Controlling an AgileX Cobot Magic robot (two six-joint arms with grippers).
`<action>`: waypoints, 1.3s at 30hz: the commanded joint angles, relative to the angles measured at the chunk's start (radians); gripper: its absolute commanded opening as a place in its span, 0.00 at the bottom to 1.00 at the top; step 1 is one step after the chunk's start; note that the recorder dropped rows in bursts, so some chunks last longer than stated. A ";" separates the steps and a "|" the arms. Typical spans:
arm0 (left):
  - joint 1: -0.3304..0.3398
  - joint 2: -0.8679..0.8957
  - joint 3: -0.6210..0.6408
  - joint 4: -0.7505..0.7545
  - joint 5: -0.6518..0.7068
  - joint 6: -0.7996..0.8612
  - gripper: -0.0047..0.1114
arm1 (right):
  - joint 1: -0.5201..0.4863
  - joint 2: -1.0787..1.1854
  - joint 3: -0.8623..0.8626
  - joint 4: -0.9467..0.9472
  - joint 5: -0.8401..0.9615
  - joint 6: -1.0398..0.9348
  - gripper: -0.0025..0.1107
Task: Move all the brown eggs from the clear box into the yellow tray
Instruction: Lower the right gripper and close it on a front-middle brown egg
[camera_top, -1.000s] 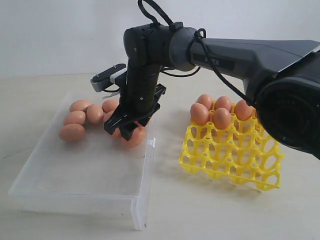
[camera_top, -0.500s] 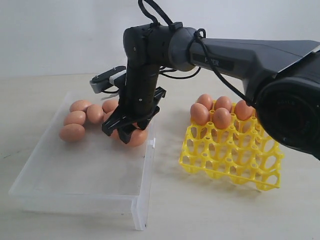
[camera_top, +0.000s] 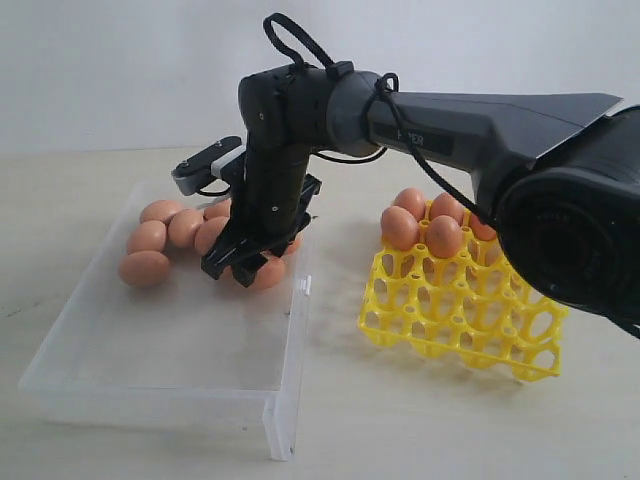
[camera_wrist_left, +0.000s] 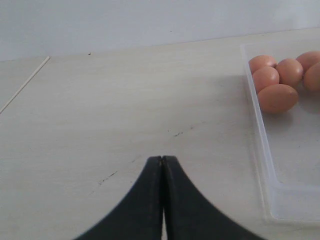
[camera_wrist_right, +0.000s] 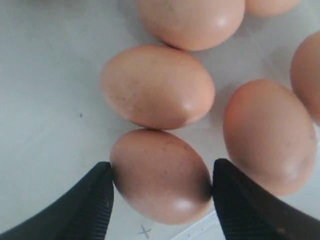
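Observation:
Several brown eggs (camera_top: 165, 235) lie in the far end of the clear box (camera_top: 150, 400). My right gripper (camera_top: 243, 268) reaches down into the box and stands open. In the right wrist view its fingertips (camera_wrist_right: 97, 200) straddle one brown egg (camera_wrist_right: 160, 172) that rests on the box floor, close to both its sides. Other eggs (camera_wrist_right: 157, 85) lie just beyond it. The yellow tray (camera_top: 460, 320) stands to the right with several eggs (camera_top: 420, 225) in its far cups. My left gripper (camera_wrist_left: 162, 159) is shut and empty over bare table beside the box (camera_wrist_left: 262, 150).
The box's near half holds nothing, and its latch tab (camera_top: 303, 287) sticks up on the right wall. The right arm (camera_top: 480, 115) crosses above the tray. Bare table lies between box and tray.
My right gripper has shifted left and slightly lower among the eggs in the box, jaws staying as wide. The eggs in the tray have not moved.

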 joint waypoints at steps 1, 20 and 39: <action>-0.006 -0.006 -0.004 -0.007 0.001 -0.002 0.04 | -0.003 0.016 -0.002 -0.052 -0.052 -0.030 0.52; -0.006 -0.006 -0.004 -0.007 0.001 -0.002 0.04 | 0.015 0.052 0.027 0.036 -0.011 -0.053 0.21; -0.006 -0.006 -0.004 -0.007 0.001 -0.002 0.04 | 0.015 -0.143 0.027 0.087 -0.060 -0.107 0.02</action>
